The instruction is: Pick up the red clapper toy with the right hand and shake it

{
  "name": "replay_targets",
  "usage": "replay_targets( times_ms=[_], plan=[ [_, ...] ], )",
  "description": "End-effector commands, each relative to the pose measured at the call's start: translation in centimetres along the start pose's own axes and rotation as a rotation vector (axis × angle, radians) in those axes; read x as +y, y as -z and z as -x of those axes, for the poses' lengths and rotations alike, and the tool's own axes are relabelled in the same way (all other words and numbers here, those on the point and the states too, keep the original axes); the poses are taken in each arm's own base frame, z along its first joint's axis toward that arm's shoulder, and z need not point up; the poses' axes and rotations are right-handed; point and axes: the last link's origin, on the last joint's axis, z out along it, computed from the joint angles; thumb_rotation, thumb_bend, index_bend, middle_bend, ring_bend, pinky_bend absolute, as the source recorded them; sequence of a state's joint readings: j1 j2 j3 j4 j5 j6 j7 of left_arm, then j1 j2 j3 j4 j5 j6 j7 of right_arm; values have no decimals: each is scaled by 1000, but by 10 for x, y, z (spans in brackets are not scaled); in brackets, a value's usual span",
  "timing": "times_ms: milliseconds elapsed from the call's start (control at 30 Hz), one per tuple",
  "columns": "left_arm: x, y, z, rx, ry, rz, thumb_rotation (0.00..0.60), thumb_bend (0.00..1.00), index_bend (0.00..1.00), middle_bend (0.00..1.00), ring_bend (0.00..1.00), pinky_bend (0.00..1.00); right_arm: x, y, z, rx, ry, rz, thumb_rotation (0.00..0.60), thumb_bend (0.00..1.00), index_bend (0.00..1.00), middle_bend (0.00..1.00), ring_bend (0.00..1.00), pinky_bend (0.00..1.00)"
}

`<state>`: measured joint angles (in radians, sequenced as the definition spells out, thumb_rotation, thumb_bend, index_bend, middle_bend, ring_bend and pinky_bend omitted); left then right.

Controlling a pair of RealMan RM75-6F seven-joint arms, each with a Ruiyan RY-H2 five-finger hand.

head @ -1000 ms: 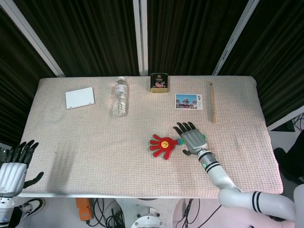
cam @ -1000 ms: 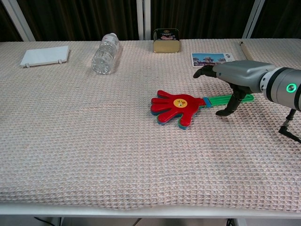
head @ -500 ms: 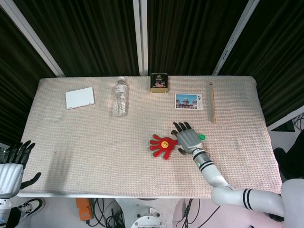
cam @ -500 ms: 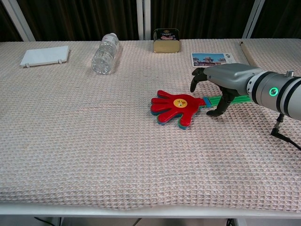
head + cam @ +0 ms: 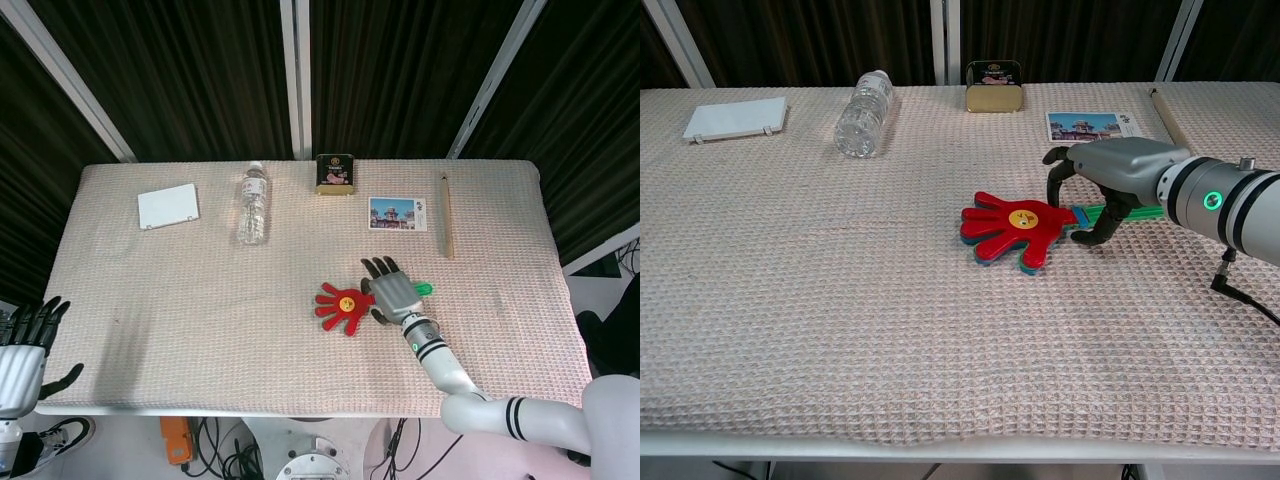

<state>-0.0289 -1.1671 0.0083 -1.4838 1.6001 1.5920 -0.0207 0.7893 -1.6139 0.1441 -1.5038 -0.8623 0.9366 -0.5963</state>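
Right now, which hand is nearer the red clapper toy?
Right. The right hand arches over the red clapper toy at its green handle, fingers down on either side of it. The left hand sits off the table's near-left corner, far from the toy.

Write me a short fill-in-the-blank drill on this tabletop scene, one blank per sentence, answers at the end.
1. The right hand arches over the clapper toy's ____ handle.
2. The water bottle lies on its ____.
3. Between bottle and postcard stands a small ____.
4. The clapper's palm is coloured ____.

Missing words: green; side; tin; red
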Motion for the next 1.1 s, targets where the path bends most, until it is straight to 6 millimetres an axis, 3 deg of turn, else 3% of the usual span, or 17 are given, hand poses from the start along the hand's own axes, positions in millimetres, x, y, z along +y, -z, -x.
replay_targets(
  times_ms=[33,233,500,667,833,967,1100],
  plan=[
    [0,0,0,-2,0,-1,600,178,44,0,0,0,0,0,0,-1,-1,2,600,269,424,60,0,0],
    [0,0,1,-2,1,1,600,178,44,0,0,0,0,0,2,14,-8,4,600,294,501,110,0,0],
    [0,0,1,-2,2,2,600,178,44,0,0,0,1,2,3,61,-39,-7,600,328,705,298,18,20],
    [0,0,2,-1,4,2,600,178,44,0,0,0,4,5,2,97,-90,-21,600,347,763,421,178,220],
    [1,0,1,21,15,12,600,178,44,0,0,0,5,11,1,130,-198,-53,600,363,786,467,303,335],
    [1,0,1,26,16,15,600,178,44,0,0,0,7,14,0,157,-266,-72,600,375,789,534,474,490],
    [3,0,1,37,22,23,600,180,40,0,0,0,10,16,-2,194,-324,-82,600,454,791,600,552,668]
  ],
)
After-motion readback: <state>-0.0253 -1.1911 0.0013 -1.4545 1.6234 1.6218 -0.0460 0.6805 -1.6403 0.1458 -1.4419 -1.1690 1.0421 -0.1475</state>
